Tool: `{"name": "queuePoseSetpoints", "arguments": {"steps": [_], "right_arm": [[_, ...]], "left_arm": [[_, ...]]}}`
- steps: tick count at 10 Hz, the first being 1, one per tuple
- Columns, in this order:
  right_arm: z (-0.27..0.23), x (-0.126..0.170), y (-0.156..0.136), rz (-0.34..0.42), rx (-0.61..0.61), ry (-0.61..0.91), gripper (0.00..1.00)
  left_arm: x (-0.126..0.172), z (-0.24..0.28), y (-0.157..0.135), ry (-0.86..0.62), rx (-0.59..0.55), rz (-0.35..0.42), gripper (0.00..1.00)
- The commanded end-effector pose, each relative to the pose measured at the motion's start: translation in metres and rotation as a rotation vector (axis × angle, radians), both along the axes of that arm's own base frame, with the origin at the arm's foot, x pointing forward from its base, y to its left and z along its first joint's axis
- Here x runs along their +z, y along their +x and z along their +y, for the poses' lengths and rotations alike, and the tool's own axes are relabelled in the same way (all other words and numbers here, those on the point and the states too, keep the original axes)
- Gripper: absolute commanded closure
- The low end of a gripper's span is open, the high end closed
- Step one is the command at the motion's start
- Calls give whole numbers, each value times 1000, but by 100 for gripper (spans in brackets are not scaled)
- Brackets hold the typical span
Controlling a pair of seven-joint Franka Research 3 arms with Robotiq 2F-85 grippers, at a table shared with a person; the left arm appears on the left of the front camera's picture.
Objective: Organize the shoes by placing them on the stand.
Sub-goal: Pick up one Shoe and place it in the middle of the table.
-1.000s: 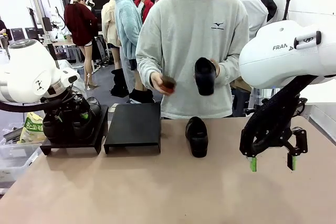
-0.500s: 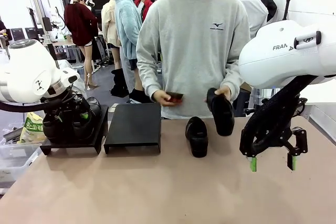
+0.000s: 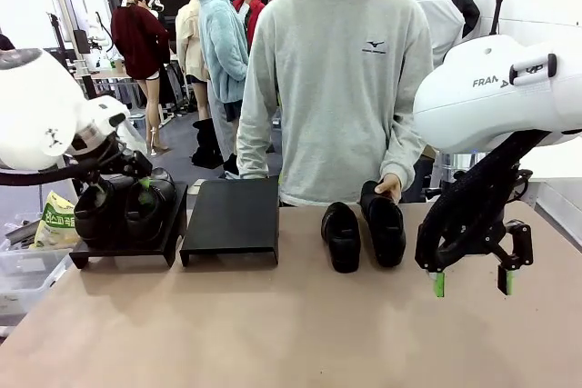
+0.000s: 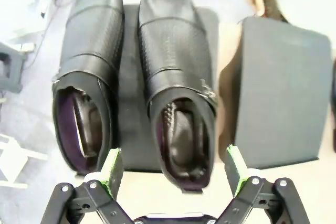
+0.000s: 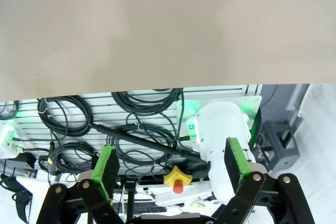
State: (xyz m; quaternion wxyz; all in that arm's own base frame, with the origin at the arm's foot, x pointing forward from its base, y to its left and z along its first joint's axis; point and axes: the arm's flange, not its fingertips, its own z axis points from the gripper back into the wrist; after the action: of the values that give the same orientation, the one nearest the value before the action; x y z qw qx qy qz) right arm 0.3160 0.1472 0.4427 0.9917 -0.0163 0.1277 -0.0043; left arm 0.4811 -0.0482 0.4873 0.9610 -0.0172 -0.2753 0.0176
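White and bulky, the right arm comes in from the right side and holds the right gripper (image 3: 473, 284) above the bare table (image 3: 273, 333), fingers pointing down, jaws wide apart and with nothing between them. The left arm bends low over the left stand (image 3: 127, 247), and the left gripper (image 3: 123, 202) hangs just above the two shoes that sit there, also with jaws apart. Across the table, the person's hand (image 3: 391, 186) rests on the heel of a shoe (image 3: 386, 229) that stands on the table just beside another shoe (image 3: 342, 235), toes toward the robot. The left wrist view gives what the front view hides: the left gripper (image 4: 174, 163) has its green pads on both sides of the heel of the right-hand shoe (image 4: 176, 77), the other shoe (image 4: 86, 77) lies parallel just beside it, and I cannot tell whether the pads touch the leather. The right wrist view looks past the right gripper (image 5: 171, 162) at the table edge, coiled black cables (image 5: 136, 108), a white arm base (image 5: 223, 129) and a red stop button (image 5: 177, 182). Counted together: four black shoes, two on the left stand and two on the table; two black stands, the second stand (image 3: 232, 215) with no shoe on it.
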Motion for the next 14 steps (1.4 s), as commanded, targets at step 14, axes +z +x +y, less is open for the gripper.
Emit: {"name": "queuePoseSetpoints", "arguments": {"steps": [14], "right_arm": [[3, 0, -2, 4, -21, 7, 0]], "left_arm": [[-83, -125, -136, -81, -577, 392, 0]]}}
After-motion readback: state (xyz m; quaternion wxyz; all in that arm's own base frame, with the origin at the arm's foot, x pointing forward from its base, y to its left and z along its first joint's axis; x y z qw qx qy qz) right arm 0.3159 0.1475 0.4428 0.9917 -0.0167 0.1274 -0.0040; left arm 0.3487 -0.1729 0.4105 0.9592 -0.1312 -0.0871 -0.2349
